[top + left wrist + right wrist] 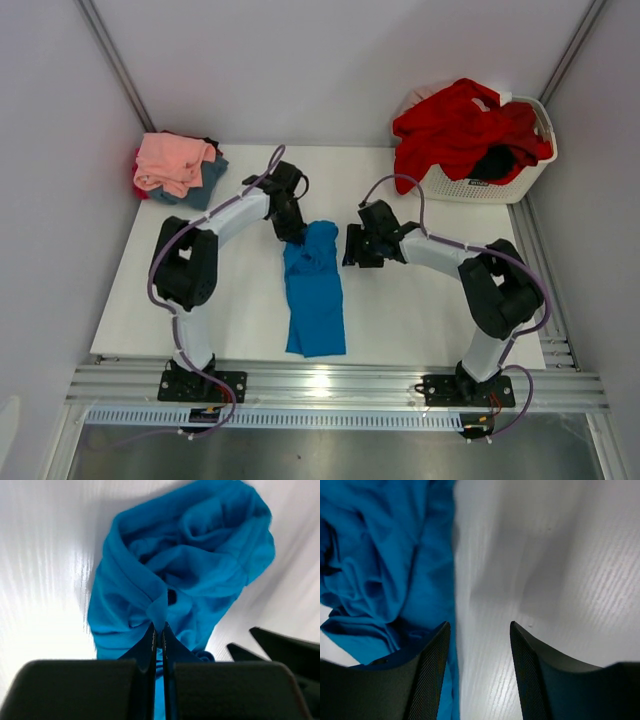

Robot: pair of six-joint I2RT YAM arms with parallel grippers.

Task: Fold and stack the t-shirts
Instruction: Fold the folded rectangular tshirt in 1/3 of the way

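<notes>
A bright blue t-shirt (314, 290) lies lengthwise in the middle of the white table (420, 320), bunched at its far end. My left gripper (294, 232) is shut on a pinched fold of that far end; the left wrist view shows the blue cloth (180, 575) rising from between the closed fingertips (152, 632). My right gripper (350, 246) hovers open at the shirt's right edge. In the right wrist view its fingers (432, 650) straddle the cloth's edge (385, 565), with bare table between them. Folded t-shirts, salmon pink (172, 160) on top, sit stacked at the far left.
A white slatted basket (500, 180) at the far right corner holds a heap of red cloth (462, 125) with some black cloth (492, 160). Grey walls close in on both sides, and an aluminium rail (330, 385) runs along the near edge.
</notes>
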